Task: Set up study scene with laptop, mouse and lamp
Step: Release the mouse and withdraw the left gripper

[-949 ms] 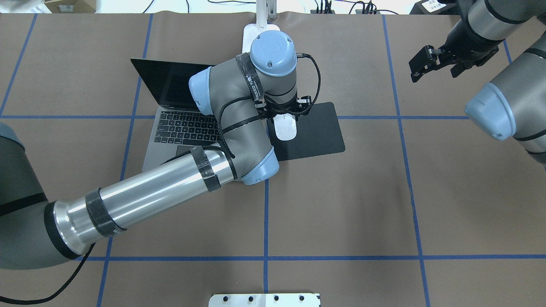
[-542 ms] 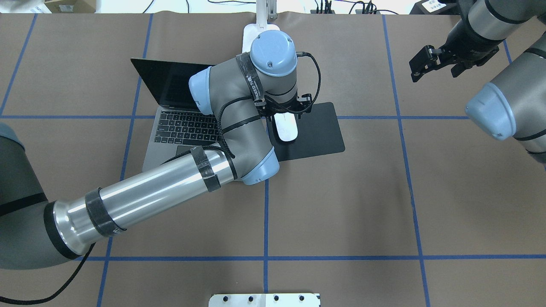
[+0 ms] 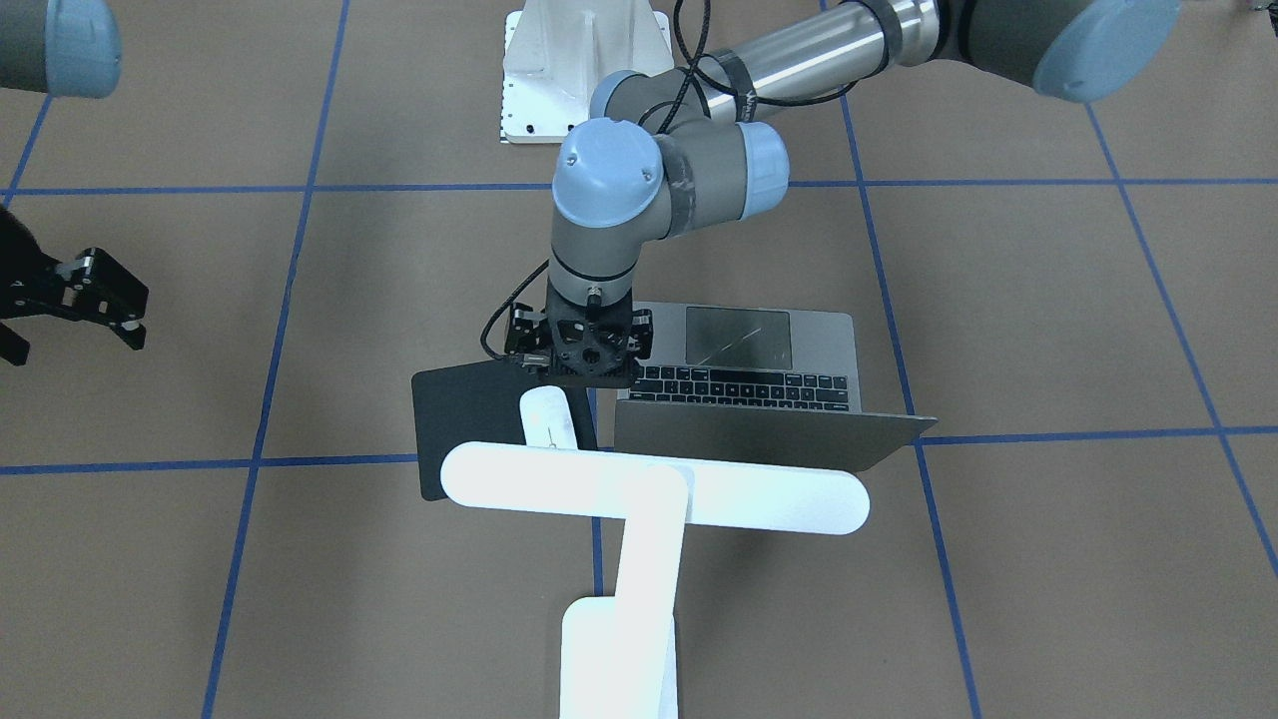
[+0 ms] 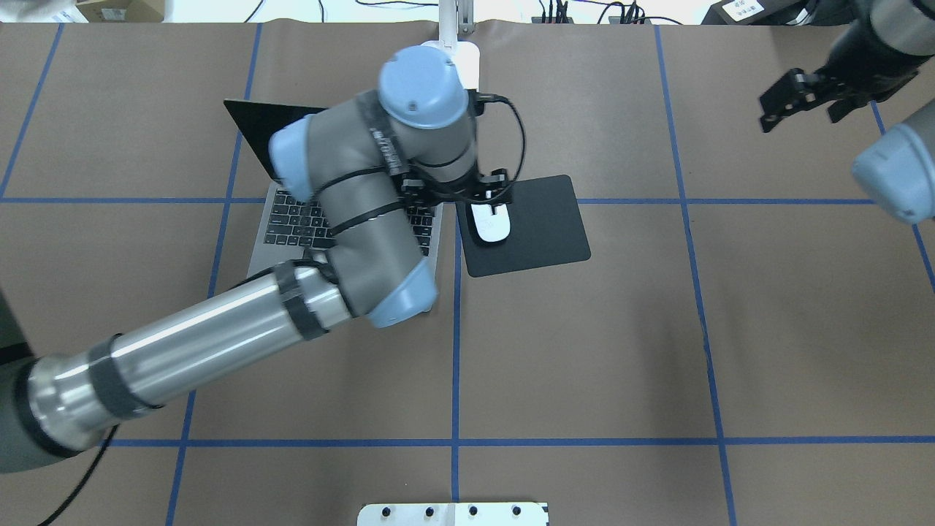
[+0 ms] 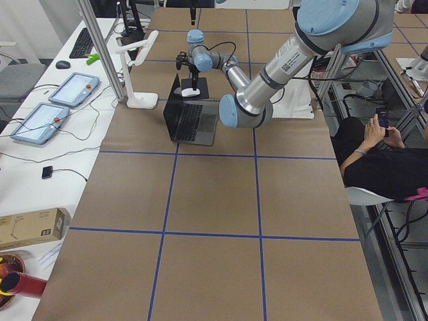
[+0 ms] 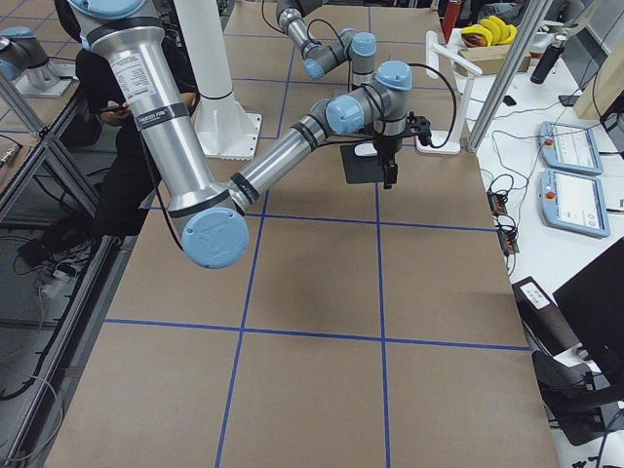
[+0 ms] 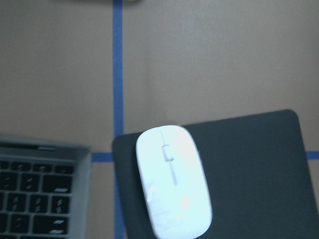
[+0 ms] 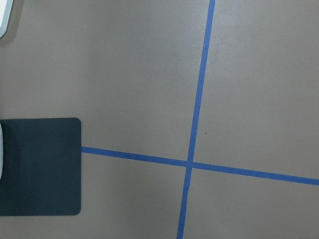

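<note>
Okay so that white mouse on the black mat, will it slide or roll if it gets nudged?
The mouse looks glossy and smooth, so probably slippery to pinch. It lies low and flat on the mat, so it should slide rather than roll or tip. Being small, it is likely light.

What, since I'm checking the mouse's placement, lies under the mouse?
The mouse rests on a black mat, near the mat's edge beside the laptop; the mat lies on the brown table. The patch of mat directly beneath the mouse is covered by it.
</note>
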`<state>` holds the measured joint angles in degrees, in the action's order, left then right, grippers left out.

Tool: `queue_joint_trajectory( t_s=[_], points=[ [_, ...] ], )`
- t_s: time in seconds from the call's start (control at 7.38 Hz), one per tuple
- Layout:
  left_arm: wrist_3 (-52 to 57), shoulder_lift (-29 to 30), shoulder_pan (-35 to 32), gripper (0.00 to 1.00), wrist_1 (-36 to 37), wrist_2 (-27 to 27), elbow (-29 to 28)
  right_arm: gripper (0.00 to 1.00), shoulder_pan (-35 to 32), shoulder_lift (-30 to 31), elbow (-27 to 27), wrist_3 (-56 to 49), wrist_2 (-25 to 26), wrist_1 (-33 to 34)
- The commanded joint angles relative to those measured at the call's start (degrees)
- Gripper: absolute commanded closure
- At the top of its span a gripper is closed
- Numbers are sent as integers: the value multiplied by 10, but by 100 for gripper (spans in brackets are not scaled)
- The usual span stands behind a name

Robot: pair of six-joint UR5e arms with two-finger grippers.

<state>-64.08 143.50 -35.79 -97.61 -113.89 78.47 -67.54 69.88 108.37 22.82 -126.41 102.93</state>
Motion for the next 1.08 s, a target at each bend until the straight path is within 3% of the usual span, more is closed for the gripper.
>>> queue_joint_trajectory(
  t_s=[0.0, 0.14, 0.41, 0.68, 0.95],
  points=[
    [140, -135, -37, 1, 153, -22, 230, 0, -62, 62, -12, -113, -12, 2],
    [215, -186, -65, 1, 201, -30, 306, 0, -79, 92, -12, -114, -19, -2],
    [356, -295, -165, 1, 210, -104, 351, 0, -103, 134, -14, -133, -19, -13],
    [500, -360, -284, 1, 211, -139, 332, 0, -136, 164, -34, -134, -68, -14],
    [680, -378, -408, 0, 204, -212, 209, 0, -143, 183, -34, -134, -70, -14]
  ],
)
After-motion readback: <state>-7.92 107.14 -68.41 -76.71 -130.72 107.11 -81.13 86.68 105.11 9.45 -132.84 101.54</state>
